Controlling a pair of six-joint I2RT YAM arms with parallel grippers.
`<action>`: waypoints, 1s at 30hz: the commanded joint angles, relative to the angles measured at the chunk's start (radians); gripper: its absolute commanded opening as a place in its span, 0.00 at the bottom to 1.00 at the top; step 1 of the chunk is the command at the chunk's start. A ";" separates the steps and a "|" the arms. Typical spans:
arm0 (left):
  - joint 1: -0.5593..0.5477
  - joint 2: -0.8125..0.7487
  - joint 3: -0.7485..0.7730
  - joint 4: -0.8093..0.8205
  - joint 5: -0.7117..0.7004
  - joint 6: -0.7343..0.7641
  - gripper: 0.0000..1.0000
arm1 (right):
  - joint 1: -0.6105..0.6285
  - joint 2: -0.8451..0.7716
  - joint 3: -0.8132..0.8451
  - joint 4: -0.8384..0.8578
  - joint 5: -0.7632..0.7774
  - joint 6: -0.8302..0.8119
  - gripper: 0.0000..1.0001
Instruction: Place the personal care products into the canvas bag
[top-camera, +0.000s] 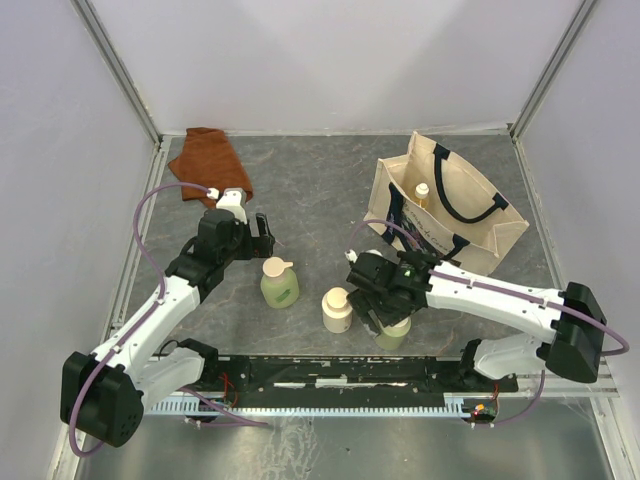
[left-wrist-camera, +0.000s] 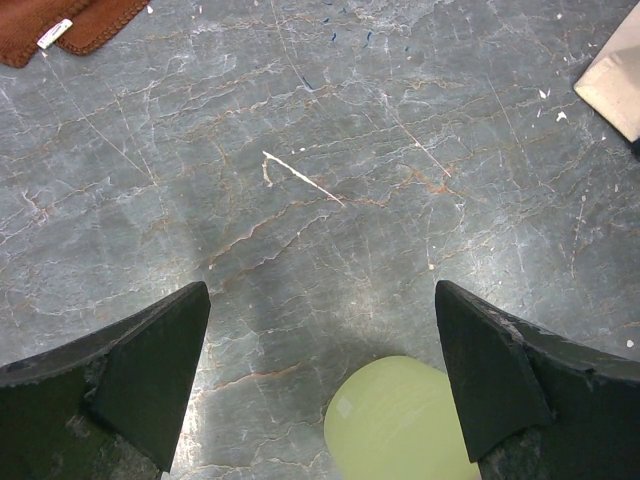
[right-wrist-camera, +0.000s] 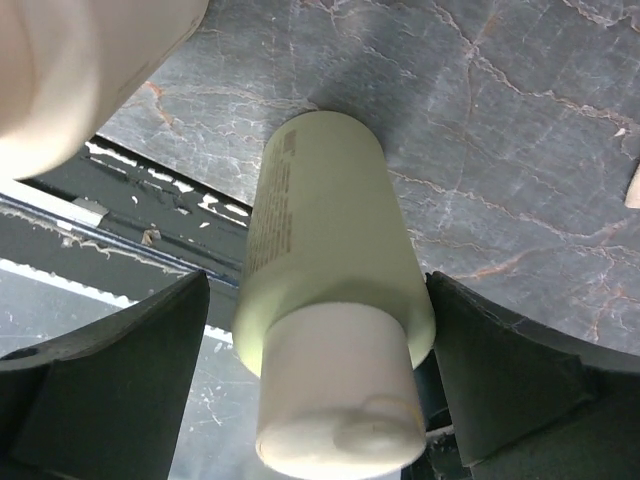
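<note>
Both sets of jaws stand released: right gripper (right-wrist-camera: 318, 285) straddling the pale green cream-capped bottle (right-wrist-camera: 330, 230), left gripper (left-wrist-camera: 322, 290) over the counter (left-wrist-camera: 400, 150)

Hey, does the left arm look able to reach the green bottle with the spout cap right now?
Probably yes. The left pincer is open, and the spout-capped green bottle shows low between its jaws, off toward one side. Nothing blocks the way; the cream-white bottle stands apart.

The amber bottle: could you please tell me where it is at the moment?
In the top view, the amber bottle sits inside the open canvas bag, which stands at the far right of the table.
</note>
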 joint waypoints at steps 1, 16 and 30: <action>-0.006 -0.018 0.000 0.041 -0.008 0.018 1.00 | 0.010 0.016 -0.032 0.089 0.005 0.046 0.96; -0.005 -0.015 -0.002 0.040 -0.009 0.017 1.00 | 0.011 -0.015 -0.065 0.046 0.033 0.081 0.43; -0.005 -0.012 -0.002 0.042 -0.002 0.009 1.00 | 0.010 -0.033 0.204 -0.096 0.237 0.049 0.11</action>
